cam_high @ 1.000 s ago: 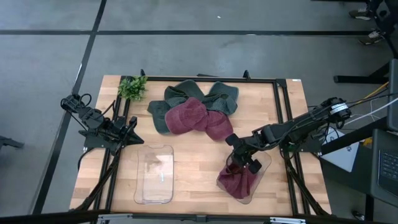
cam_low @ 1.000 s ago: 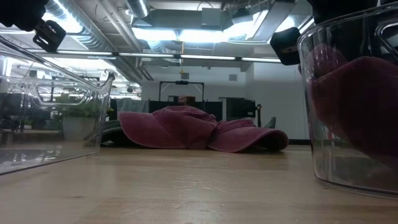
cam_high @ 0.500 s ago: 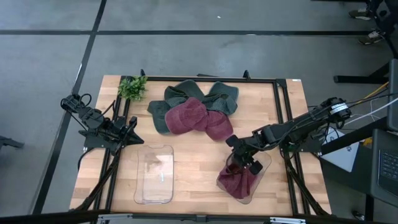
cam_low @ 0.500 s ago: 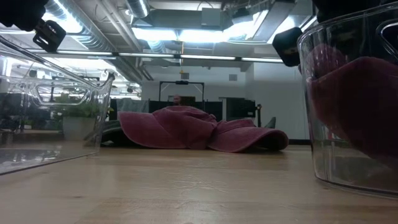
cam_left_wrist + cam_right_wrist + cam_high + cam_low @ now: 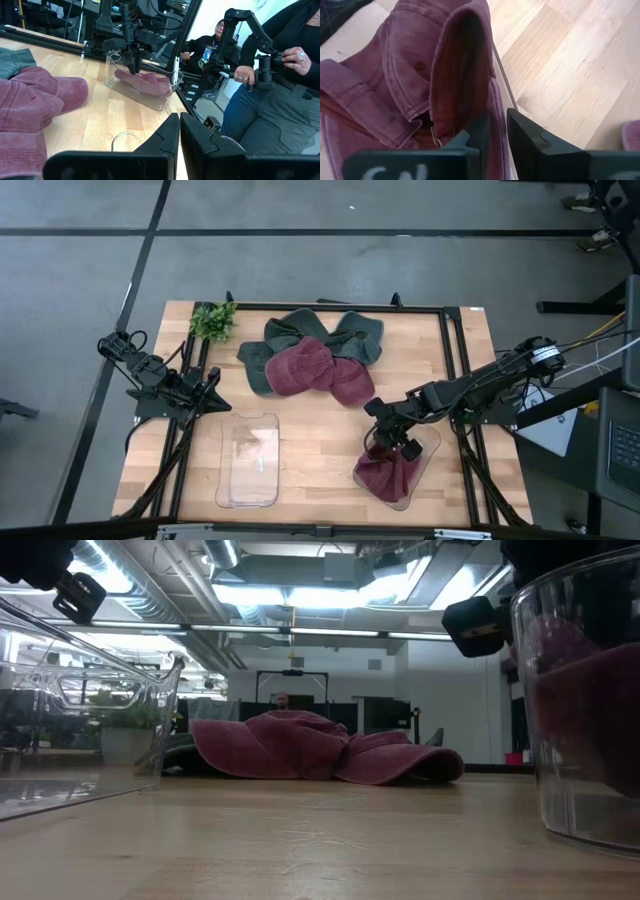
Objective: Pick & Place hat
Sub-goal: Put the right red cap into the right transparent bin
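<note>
**Maroon hat being gripped in the clear bin as the bin slides on the desk**

We are watching the right end effector (image 5: 392,442) reaching down into the clear bin (image 5: 425,452) near the front right part of the desk (image 5: 320,440), where a maroon hat (image 5: 385,472) is lying crumpled inside. Compared with a second ago, the bin has shifted a little: in the low view its wall (image 5: 580,700) is now sitting further toward the picture's edge, and from above its outline has turned slightly. We are judging that the end effector is nudging the bin while closing on the hat. In the right wrist view the fingers (image 5: 530,140) are standing only a narrow gap apart, right at the hat's brim (image 5: 465,65); we cannot tell whether cloth is already pinched between them. The hat is in the bin, and looks about to be lifted out.

The right arm is stretching in from the desk's right edge, wrist bent down over the bin. The left end effector (image 5: 205,392) is waiting closed and empty beside the desk's left edge, behind the second clear bin (image 5: 250,460). Behind both bins, more hats (image 5: 315,355), maroon and grey-green, are lying piled, with a small green plant (image 5: 213,320) at the back left corner.
</note>
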Tool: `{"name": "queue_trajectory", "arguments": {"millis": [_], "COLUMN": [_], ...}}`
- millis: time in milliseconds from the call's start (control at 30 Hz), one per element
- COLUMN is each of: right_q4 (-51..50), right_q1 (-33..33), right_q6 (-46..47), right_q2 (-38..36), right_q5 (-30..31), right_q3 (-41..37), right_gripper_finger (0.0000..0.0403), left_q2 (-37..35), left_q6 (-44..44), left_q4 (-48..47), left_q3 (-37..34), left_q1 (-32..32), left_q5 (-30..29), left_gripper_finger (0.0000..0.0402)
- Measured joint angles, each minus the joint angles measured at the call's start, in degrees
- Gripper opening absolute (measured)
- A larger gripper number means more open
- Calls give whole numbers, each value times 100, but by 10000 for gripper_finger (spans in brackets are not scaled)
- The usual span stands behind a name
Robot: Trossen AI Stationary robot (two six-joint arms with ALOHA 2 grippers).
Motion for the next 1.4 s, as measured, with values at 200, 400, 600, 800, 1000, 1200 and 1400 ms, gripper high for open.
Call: {"name": "queue_trajectory", "arguments": {"millis": [200,400,600,800,1000,1200,1400], "right_q4": [-19,-42,-199,-939,-2095,-3206,-4056], "right_q1": [0,0,0,0,0,-2,-2], "right_q6": [-23,1,68,161,359,847,1688], "right_q2": [0,0,-58,-290,-553,-627,-634], "right_q5": [4,5,3,36,639,1567,2234], "right_q3": [2,4,83,522,1126,1769,2459], "right_gripper_finger": [23,16,6,3,3,3,2], "left_q2": [-2,-1,-2,0,-2,-2,0], "left_q6": [-2,0,-2,0,-2,0,-2], "left_q4": [-2,-1,0,-2,-2,-2,-2], "left_q3": [0,0,0,0,0,0,0], "left_q1": [-1,-1,1,0,1,-1,1], "left_q5": [0,0,0,0,0,2,0], "left_gripper_finger": [8,12,11,13,9,10,12]}}
